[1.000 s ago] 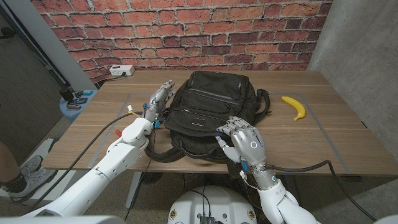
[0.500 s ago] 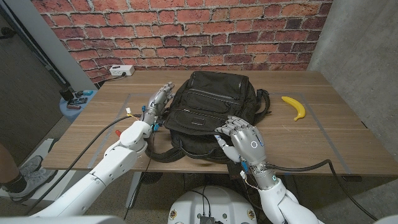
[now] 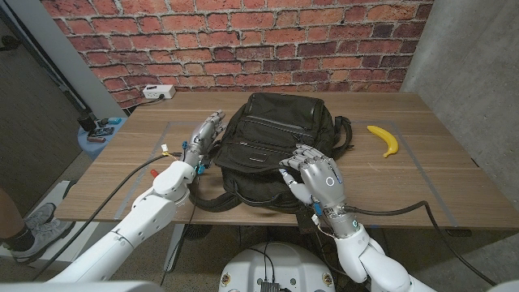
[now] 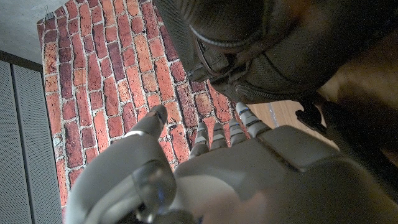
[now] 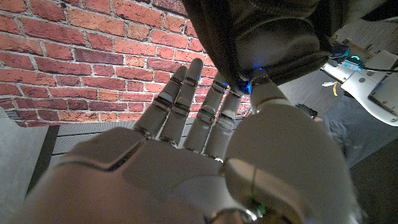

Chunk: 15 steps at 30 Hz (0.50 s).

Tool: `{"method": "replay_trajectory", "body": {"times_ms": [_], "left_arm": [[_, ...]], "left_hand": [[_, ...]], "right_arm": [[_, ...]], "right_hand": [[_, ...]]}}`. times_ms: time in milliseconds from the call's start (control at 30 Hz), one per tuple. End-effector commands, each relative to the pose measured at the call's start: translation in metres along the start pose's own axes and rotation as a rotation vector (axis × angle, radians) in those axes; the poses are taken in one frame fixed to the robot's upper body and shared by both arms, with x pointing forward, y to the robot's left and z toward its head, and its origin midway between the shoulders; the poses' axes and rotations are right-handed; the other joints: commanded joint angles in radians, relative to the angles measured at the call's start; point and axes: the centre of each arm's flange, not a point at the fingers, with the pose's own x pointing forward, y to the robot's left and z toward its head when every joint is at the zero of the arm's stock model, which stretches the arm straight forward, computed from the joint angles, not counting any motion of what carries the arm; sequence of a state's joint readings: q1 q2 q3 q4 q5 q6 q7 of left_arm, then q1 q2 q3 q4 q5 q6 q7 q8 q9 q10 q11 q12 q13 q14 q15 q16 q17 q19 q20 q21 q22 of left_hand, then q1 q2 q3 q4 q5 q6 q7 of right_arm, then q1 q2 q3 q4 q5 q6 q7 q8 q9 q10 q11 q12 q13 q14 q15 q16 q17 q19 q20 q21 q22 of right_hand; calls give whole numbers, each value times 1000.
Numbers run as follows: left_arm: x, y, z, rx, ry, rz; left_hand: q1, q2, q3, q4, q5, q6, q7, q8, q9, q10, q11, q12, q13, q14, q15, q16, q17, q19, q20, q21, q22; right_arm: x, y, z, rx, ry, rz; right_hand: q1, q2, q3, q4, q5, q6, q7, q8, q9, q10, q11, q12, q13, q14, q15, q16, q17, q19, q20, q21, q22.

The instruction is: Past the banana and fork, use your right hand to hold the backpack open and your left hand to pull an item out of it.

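Observation:
A black backpack (image 3: pixel 276 142) lies in the middle of the wooden table (image 3: pixel 438 178), seen also in the wrist views as backpack (image 4: pixel 261 50) and backpack (image 5: pixel 273 31). My right hand (image 3: pixel 318 174) rests on its near right part, fingers pinching the edge of the front flap. Along the right hand (image 5: pixel 186 162), the fingertips (image 5: pixel 196 65) touch the bag's edge. My left hand (image 3: pixel 203 134) stands against the bag's left side, fingers stretched out and empty. Past the left hand (image 4: pixel 236 168) the bag hangs close. A yellow banana (image 3: pixel 383 139) lies to the right of the bag.
A white power strip (image 3: pixel 159 92) sits at the table's back left corner. The bag's straps (image 3: pixel 345 134) trail toward the banana. A brick wall (image 3: pixel 243 40) stands behind the table. A blue stool (image 3: pixel 96 130) with small items and a person's shoe (image 3: pixel 20 231) are at the left.
My right hand has slid a little further onto the backpack, away from the table's near edge. The left hand has barely shifted beside the bag.

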<state>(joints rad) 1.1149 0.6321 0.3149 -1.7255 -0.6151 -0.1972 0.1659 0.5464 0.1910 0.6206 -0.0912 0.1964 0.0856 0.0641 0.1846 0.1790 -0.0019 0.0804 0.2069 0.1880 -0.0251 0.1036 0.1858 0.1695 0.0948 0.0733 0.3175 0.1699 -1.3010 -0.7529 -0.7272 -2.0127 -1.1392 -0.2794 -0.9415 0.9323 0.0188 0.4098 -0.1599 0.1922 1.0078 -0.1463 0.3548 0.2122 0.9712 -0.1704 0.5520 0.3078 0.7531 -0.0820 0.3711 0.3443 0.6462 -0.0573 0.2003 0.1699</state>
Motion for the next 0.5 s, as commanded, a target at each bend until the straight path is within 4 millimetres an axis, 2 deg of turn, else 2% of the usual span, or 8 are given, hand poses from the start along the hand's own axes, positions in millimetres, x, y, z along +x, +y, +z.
{"method": "replay_trajectory", "body": {"times_ms": [33, 500], "left_arm": [[-12, 7, -1, -1, 3, 10], [-20, 12, -4, -4, 18, 11]], "left_hand": [[6, -1, -3, 1, 3, 10, -1, 1, 2, 3, 1, 0, 4, -4, 10, -2, 4, 11, 0, -2, 3], [7, -1, -4, 1, 4, 10, -2, 1, 2, 4, 3, 0, 4, -4, 10, -2, 4, 12, 0, -7, 3]], "right_arm": [[24, -1, -8, -12, -4, -26], [42, -8, -9, -10, 0, -23]], "right_hand": [[12, 1, -5, 1, -2, 11, 0, 4, 1, 10, -3, 4, 2, 13, -146, 10, 4, 8, -48, 6, 4], [17, 4, -6, 0, -4, 19, 0, 7, 1, 15, -5, 6, 4, 21, -147, 8, 6, 9, -50, 6, 4]]}}
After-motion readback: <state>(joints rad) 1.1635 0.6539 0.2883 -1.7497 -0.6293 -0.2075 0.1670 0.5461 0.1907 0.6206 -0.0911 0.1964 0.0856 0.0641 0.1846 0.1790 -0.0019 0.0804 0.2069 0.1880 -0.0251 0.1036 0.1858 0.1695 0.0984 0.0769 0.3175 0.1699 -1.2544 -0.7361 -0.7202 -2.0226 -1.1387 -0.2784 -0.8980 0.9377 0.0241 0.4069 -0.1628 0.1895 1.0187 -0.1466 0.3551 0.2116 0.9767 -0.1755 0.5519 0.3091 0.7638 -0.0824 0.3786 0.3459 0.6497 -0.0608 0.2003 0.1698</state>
